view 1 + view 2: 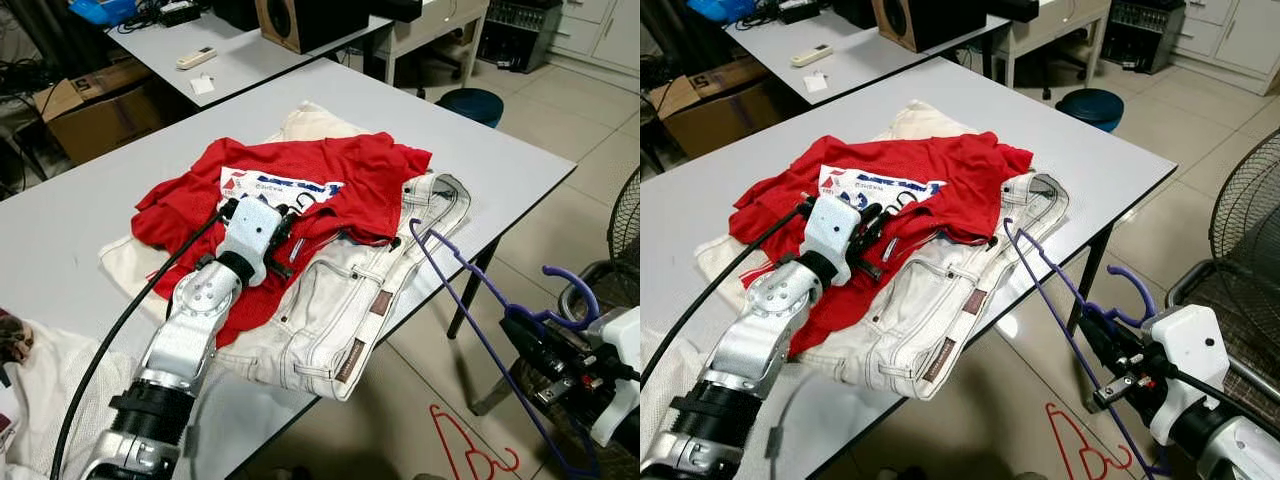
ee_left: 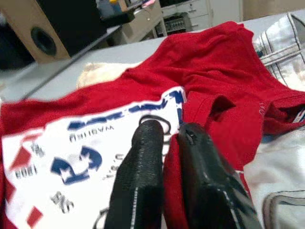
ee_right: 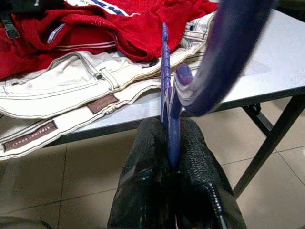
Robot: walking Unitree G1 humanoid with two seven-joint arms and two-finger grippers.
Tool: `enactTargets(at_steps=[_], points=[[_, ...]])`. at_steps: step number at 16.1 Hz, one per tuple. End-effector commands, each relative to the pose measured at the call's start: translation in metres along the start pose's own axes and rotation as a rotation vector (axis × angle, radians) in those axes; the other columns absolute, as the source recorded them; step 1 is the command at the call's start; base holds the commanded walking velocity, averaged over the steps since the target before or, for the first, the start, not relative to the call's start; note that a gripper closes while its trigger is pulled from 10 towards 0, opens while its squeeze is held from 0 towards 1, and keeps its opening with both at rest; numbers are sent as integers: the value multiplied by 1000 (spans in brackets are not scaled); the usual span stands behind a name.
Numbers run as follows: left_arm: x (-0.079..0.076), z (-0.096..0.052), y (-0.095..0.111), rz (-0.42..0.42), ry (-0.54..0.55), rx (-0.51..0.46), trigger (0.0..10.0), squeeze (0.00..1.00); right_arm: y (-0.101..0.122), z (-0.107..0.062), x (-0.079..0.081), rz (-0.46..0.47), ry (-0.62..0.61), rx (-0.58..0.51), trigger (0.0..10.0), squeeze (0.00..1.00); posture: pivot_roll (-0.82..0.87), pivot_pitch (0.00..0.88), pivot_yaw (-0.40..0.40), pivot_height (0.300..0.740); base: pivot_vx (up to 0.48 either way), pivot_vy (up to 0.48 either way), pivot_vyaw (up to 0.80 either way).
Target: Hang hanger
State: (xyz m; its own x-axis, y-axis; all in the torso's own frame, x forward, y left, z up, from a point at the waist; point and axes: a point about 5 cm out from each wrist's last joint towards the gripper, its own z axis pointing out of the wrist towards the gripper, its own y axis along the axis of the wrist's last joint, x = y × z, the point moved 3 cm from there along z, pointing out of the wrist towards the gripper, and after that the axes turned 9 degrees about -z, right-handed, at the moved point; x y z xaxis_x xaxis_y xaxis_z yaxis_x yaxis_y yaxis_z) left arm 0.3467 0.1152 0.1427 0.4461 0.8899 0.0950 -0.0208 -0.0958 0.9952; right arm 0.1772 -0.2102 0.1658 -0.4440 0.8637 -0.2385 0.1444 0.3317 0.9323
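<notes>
A red shirt point(image 1: 330, 175) with a white printed panel lies crumpled on white jeans point(image 1: 340, 300) on the grey table point(image 1: 500, 160). My left gripper point(image 1: 285, 238) rests on the shirt near the print. Its fingers point(image 2: 147, 157) are shut, with a fold of red fabric pinched between them. Off the table's right edge, above the floor, my right gripper point(image 1: 530, 340) is shut on a purple hanger point(image 1: 460, 290). The hanger's long wire reaches up toward the jeans' waistband, and its hook point(image 1: 578, 285) curls above the gripper. The fingers point(image 3: 143, 157) clamp the purple wire point(image 3: 165, 62).
A cream cloth point(image 1: 310, 122) lies under the clothes. A red hanger point(image 1: 465, 440) lies on the tiled floor under the table edge. A fan point(image 1: 625, 230) stands at the right and a blue stool point(image 1: 470, 103) beyond the table. A second table point(image 1: 250, 60) carries a speaker point(image 1: 300, 20).
</notes>
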Motion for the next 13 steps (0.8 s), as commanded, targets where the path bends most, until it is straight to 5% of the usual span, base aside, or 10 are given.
enactTargets(at_steps=[1, 6, 7, 8, 9, 10, 11, 12, 13], points=[[8, -5, 0, -38, 19, 11, 10000, 1000, 2, -1, 1, -4, 1, -10, 10000, 0, -218, 97, 115, 740, 0, 0, 0], [-4, -18, -16, -109, -91, 144, 10000, 1000, 1, 0, 3, 0, 14, -7, 10000, 0, -212, 103, 106, 740, 0, 0, 0], [-5, -18, -18, -111, -91, 160, 10000, 847, 1, 0, 3, 0, 15, -6, 10000, 0, -212, 104, 107, 740, 0, 0, 0], [-5, -19, -22, -97, -92, 181, 10000, 231, 1, 0, 3, -1, 17, -6, 10000, 0, -213, 105, 106, 740, 0, 0, 0], [-5, -20, -25, -83, -97, 196, 10000, 0, 1, 0, 3, -1, 17, -5, 10000, 0, -214, 104, 107, 740, 0, 0, 0], [-4, -22, -27, -80, -91, 219, 10000, 0, 1, 0, 3, -2, 16, -4, 10000, 0, -215, 106, 108, 740, 0, 0, 0], [-4, -23, -27, -82, -90, 224, 8706, 0, 1, 0, 3, -2, 15, -4, 10000, 0, -215, 106, 108, 740, 0, 0, 0], [-4, -23, -27, -83, -94, 234, 0, 0, 1, -1, 2, -3, 14, -3, 10000, 0, -215, 106, 109, 740, 0, 0, 0], [-4, -23, -27, -78, -104, 244, 0, 0, 1, -1, 2, -3, 14, -2, 10000, 0, -215, 105, 109, 740, 0, 0, 0]])
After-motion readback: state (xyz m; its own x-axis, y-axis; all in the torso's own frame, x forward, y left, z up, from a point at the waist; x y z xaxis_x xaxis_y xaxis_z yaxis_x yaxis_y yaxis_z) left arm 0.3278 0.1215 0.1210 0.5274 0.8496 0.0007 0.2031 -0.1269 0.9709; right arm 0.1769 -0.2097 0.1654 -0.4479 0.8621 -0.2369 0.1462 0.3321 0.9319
